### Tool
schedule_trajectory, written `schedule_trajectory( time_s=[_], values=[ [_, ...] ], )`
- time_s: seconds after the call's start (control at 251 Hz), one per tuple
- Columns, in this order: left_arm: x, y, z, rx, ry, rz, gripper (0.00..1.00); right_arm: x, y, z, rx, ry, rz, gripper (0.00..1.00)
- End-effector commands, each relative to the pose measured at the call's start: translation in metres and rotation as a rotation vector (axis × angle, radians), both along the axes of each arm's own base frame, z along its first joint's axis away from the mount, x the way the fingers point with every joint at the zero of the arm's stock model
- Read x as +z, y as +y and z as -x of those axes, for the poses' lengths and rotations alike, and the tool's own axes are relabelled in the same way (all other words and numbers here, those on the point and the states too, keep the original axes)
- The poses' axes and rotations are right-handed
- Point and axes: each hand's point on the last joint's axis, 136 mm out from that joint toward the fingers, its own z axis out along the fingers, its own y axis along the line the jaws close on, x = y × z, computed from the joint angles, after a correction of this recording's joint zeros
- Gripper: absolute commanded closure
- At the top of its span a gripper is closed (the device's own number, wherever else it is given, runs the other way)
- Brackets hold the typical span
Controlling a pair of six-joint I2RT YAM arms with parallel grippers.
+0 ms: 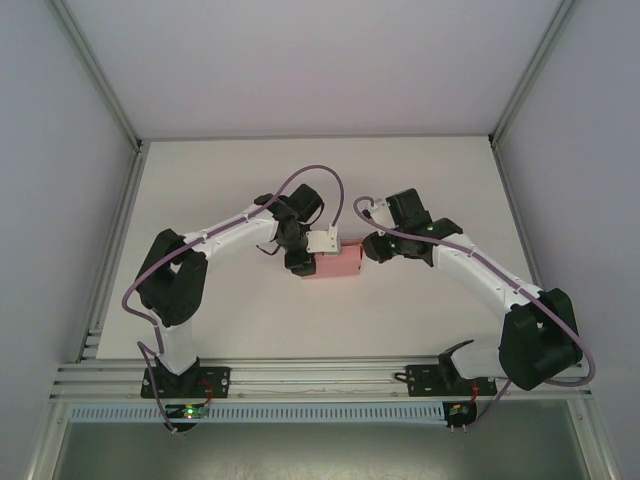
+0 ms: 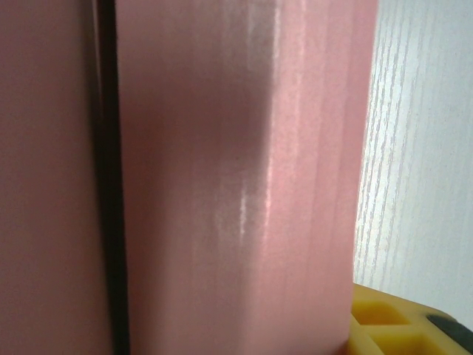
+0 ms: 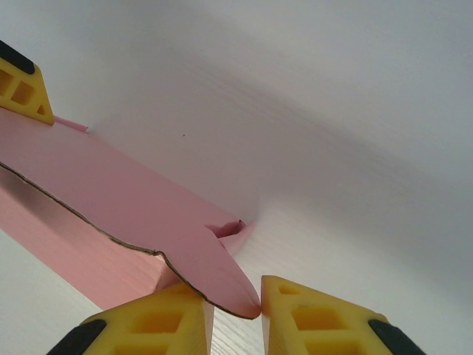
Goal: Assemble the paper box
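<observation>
I log both arms bent inward: left gripper (image 1: 303, 262) clamps pink thin-card paper box (image 1: 338, 265); right gripper (image 3: 236, 296) straddles flap (image 3: 222, 281), hold unclear.

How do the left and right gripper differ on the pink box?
Left gripper sits at the paper box's left end; right gripper at its right end. Left jaws span the box body; right jaws straddle a rounded flap tip. Both have yellow fingers touching pink card.

A white, faintly grained worktop (image 1: 420, 180) lies between plain pale grey walls (image 1: 60, 150) to the left, right and far side. Aluminium rails (image 1: 320, 375) run along its near edge.
</observation>
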Motion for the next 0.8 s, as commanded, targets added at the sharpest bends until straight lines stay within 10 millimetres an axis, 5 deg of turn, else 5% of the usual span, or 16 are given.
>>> schedule_trajectory(
  time_s=[0.0, 0.287, 0.459, 0.734, 0.794],
  values=[
    [-0.017, 0.016, 0.012, -0.007, 0.064, -0.091, 0.51, 0.008, 0.003, -0.004, -0.002, -0.003, 0.000, 0.78],
    [-0.019, 0.014, 0.011, -0.029, 0.042, -0.122, 0.52, 0.017, 0.018, -0.005, 0.043, 0.005, -0.067, 0.81],
    [-0.019, 0.014, 0.011, -0.042, 0.032, -0.124, 0.52, 0.014, 0.019, -0.005, 0.051, 0.013, -0.066, 0.74],
    [-0.018, 0.013, 0.008, -0.042, 0.022, -0.124, 0.53, 0.008, 0.014, -0.002, 0.037, 0.031, -0.041, 0.78],
    [-0.018, 0.013, 0.008, -0.044, 0.020, -0.128, 0.53, 0.008, 0.013, -0.003, 0.027, 0.036, -0.042, 0.85]
  ],
)
